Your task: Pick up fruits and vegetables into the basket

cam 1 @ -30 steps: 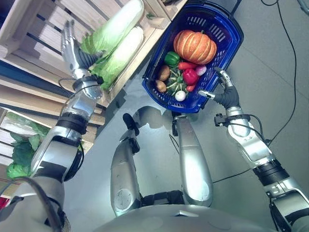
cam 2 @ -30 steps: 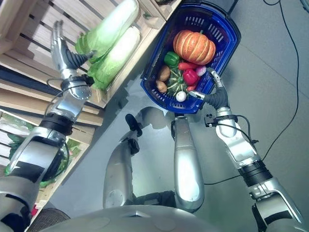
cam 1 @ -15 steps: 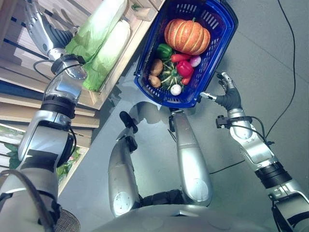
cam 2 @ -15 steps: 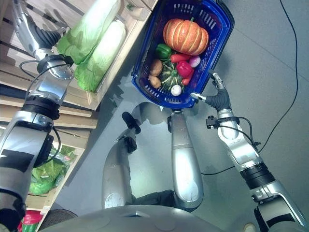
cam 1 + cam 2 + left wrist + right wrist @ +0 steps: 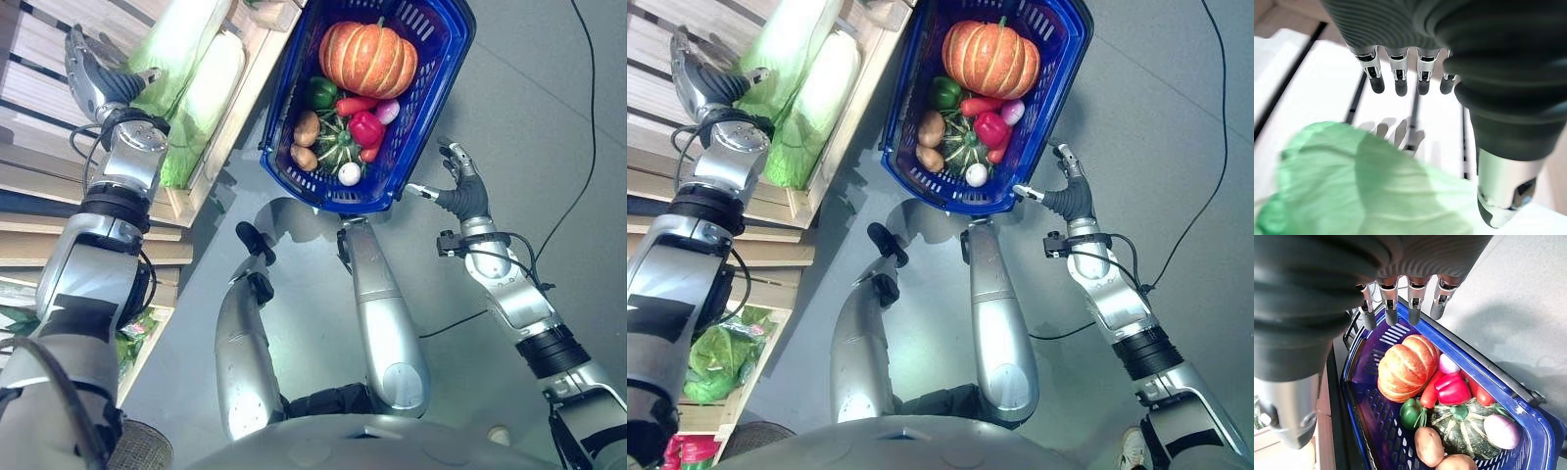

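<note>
A blue basket (image 5: 446,69) stands on the grey floor. It holds an orange pumpkin (image 5: 367,57), a green pepper (image 5: 320,93), a red pepper (image 5: 365,127), a striped green squash (image 5: 338,149), potatoes (image 5: 307,127) and a small white bulb (image 5: 349,173). My right hand (image 5: 460,191) is open just off the basket's near right rim, touching nothing. Two long pale-green cabbages (image 5: 181,44) lie in a wooden crate (image 5: 250,78) left of the basket. My left hand (image 5: 95,80) is open beside their leafy end (image 5: 1352,186), with straight fingers (image 5: 1400,83) over the crate's slats.
Wooden shelves run down the left side (image 5: 774,211). A lower shelf holds bagged leafy greens (image 5: 720,352) and something red (image 5: 686,452). Open grey floor (image 5: 549,117) lies right of the basket.
The whole view has shifted, so the camera moved. My left hand stays open by the cabbages' leafy end. My right hand now sits slightly farther off the basket's rim.
</note>
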